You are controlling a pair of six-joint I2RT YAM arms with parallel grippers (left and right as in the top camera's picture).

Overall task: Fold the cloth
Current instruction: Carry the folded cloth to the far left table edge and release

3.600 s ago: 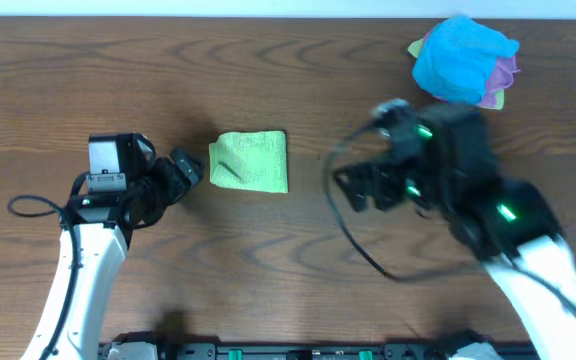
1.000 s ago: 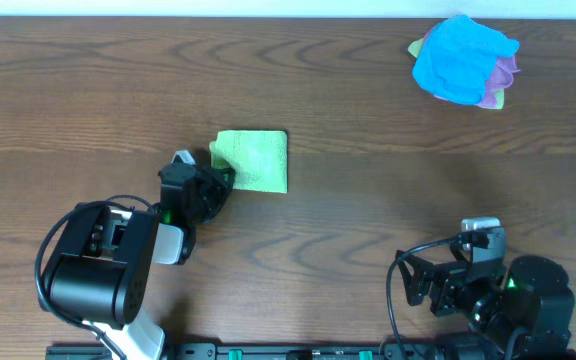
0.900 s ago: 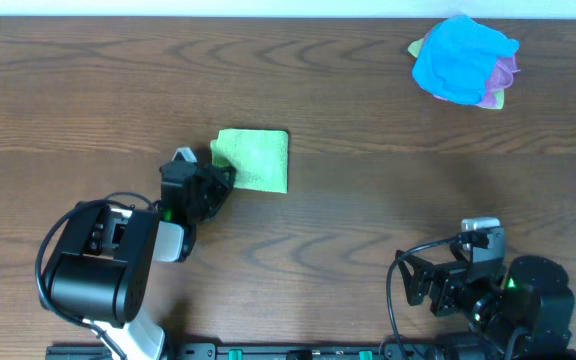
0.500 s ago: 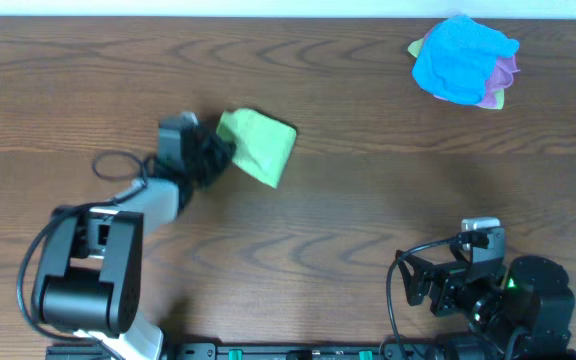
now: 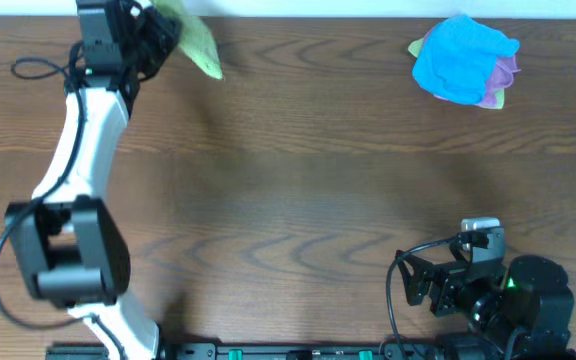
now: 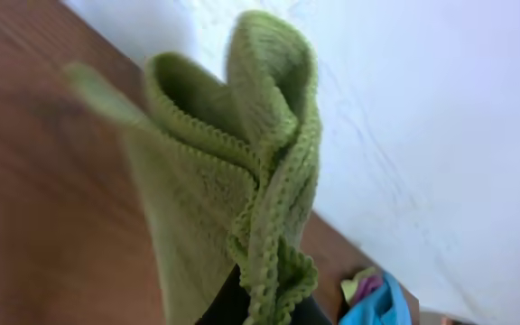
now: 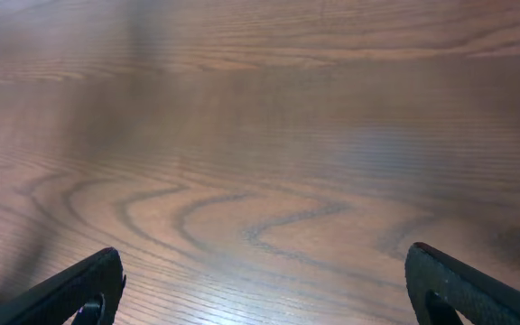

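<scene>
The lime-green cloth hangs bunched in the air over the table's far left edge, lifted off the wood. My left gripper is shut on it, with the arm stretched far up and away. In the left wrist view the cloth stands up in doubled folds with its stitched hem facing me. The dark fingertips pinch its lower end, where my left gripper shows. My right gripper is held up at the near right, open. In its own view, the right gripper has nothing but bare wood between its fingers.
A heap of cloths lies at the far right corner, a bright blue cloth on top and a purple cloth under it. The blue cloth also shows in the left wrist view. The wooden table ends at a white wall.
My left arm has swung from the table's left middle up to the far left edge, carrying the folded cloth off the surface. The right arm has drawn back to the near right.
</scene>
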